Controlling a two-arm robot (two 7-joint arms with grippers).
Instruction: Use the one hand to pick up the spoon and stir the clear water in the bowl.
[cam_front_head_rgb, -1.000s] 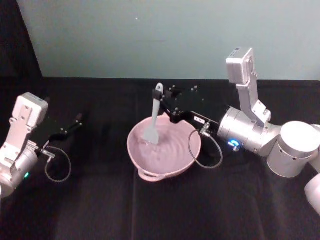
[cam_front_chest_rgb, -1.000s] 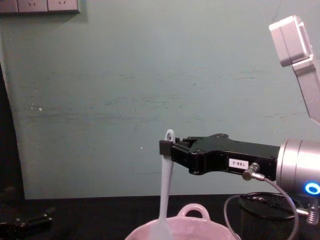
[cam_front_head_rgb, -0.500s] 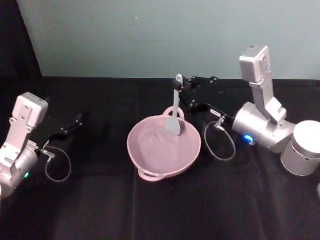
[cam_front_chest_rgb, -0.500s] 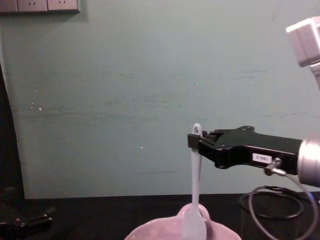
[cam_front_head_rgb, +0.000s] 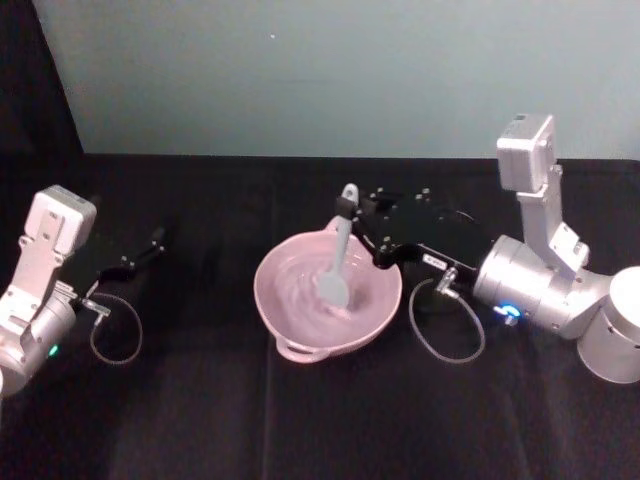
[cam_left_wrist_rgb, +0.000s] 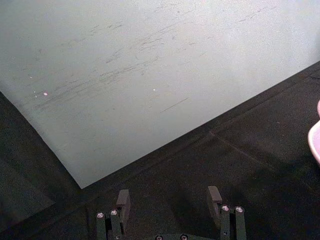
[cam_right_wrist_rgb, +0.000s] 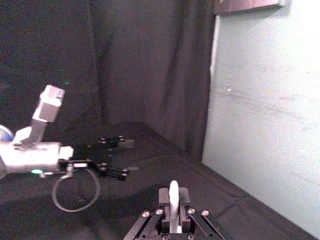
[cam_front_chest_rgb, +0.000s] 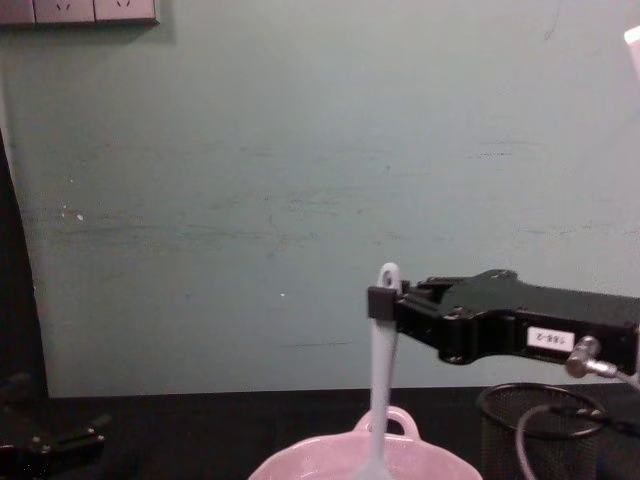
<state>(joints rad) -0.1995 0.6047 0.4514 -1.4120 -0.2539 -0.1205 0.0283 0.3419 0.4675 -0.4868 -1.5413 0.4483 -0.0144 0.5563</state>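
The pale pink bowl (cam_front_head_rgb: 275, 305) sits mid-table, its water rippled. My right gripper (cam_front_head_rgb: 350, 208) reaches in from the right over the bowl's far side and is shut on the top of the white spoon (cam_front_head_rgb: 340, 258). The spoon hangs nearly upright with its blade down in the water. The chest view has the spoon (cam_front_chest_rgb: 381, 380) dropping from the right gripper (cam_front_chest_rgb: 381, 301) into the bowl (cam_front_chest_rgb: 300, 463). In the right wrist view the spoon's handle end (cam_right_wrist_rgb: 173, 196) stands between the shut fingers. My left gripper (cam_front_head_rgb: 148, 246) rests parked at the far left, open (cam_left_wrist_rgb: 168, 199) and holding nothing.
A black wire-mesh cup (cam_front_chest_rgb: 530, 425) stands behind and to the right of the bowl, under the right gripper's body. A loose cable loop (cam_front_head_rgb: 445, 325) hangs from the right wrist beside the bowl. Black cloth covers the table, and a pale green wall stands behind it.
The right gripper swept the spoon from the bowl's left side to its far rim, then back into the middle. The water ripples. The left arm has not moved.
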